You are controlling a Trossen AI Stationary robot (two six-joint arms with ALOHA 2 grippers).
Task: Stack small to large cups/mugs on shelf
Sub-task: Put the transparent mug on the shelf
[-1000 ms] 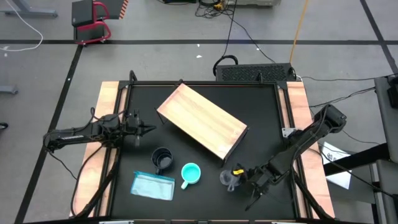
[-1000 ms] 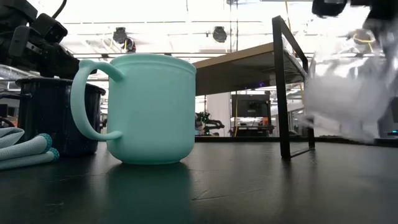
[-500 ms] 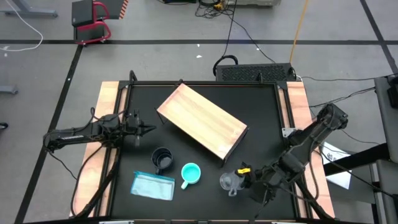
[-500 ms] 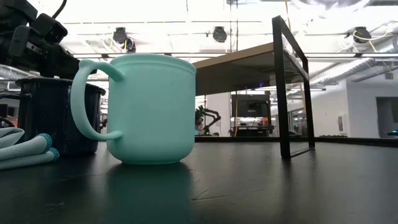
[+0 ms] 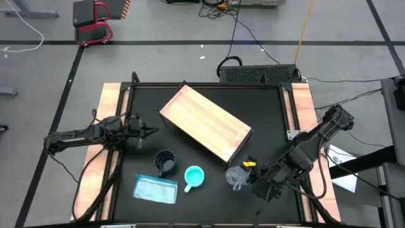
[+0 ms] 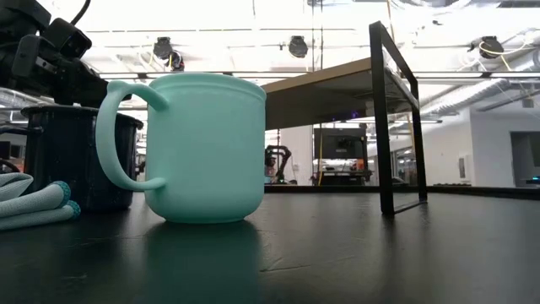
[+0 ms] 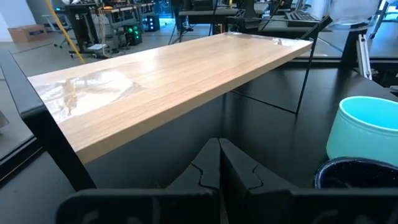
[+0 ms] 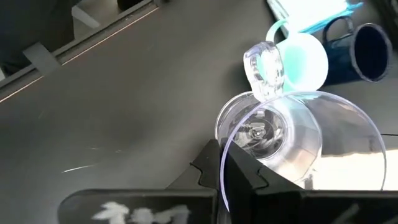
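Right gripper (image 5: 248,178) jaws pinching clear cup (image 5: 235,177) rim (cup tilted), left gripper (image 5: 150,132) jaws pressed together.

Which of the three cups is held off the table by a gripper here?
The clear cup, pinched at its rim by the right gripper; turquoise mug and dark mug stand untouched.

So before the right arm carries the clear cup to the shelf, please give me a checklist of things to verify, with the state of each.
1. Right tool shut on the clear cup rim: ok.
2. Cup off the table: ok, it is absent from the low view.
3. Shelf top free to receive the cup: ok.
4. Turquoise mug and dark mug out of the path: ok, both sit left of the cup.
5. Left tool out of the way: ok, shut, at the table's left edge.
6. Grip firm enough: cannot tell.
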